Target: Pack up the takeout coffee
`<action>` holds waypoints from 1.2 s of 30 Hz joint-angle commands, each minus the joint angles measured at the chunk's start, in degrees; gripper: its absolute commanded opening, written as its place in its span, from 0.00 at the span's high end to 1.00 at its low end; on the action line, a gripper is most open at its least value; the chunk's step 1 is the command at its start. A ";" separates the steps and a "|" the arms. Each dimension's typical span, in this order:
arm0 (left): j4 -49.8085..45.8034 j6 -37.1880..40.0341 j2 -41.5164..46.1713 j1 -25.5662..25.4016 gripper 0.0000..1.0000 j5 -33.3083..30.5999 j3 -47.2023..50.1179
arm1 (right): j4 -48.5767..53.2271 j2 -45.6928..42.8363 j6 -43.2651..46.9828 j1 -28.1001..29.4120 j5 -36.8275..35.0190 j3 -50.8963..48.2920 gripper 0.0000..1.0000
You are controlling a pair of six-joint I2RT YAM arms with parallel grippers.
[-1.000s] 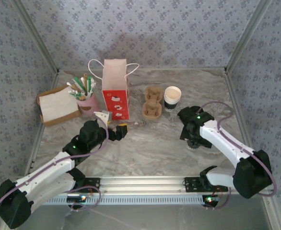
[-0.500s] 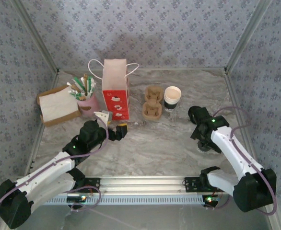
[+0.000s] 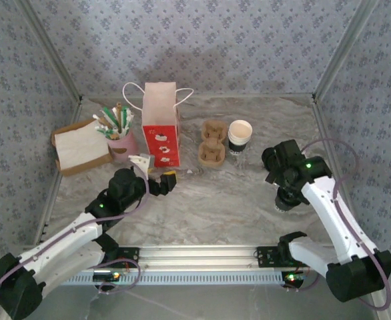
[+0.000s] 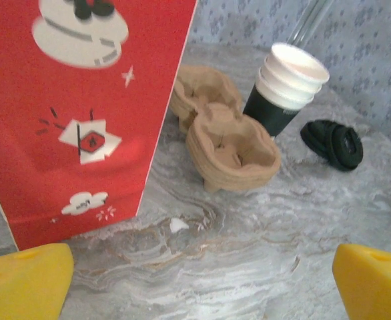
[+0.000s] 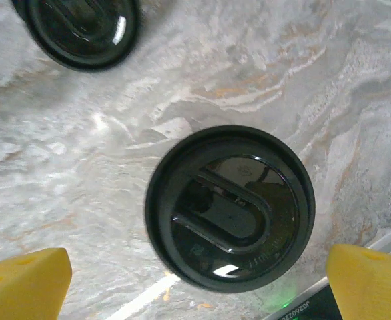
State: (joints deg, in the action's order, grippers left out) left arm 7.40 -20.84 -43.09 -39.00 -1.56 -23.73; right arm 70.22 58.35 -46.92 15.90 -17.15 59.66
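right gripper hangs wide, empty, over the lidded cup on the table, a second lid near; left gripper, also wide, faces the bag, the carrier fronting the cup.

Left arm stretches low from its base toward the middle of the table, left gripper facing the far edge, jaws wide apart and empty. Right arm arches up near the right edge, wrist bent so the right gripper points straight down, jaws wide too, gripping nothing.
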 commanded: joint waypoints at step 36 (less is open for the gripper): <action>-63.84 -3.60 -31.97 14.76 0.20 -11.34 -70.79 | -26.35 9.96 15.10 22.48 8.26 1.36 0.00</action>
State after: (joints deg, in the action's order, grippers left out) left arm -47.83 -26.13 -70.11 -24.73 -13.65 -89.08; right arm 46.59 70.35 -30.63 38.92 -8.10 63.09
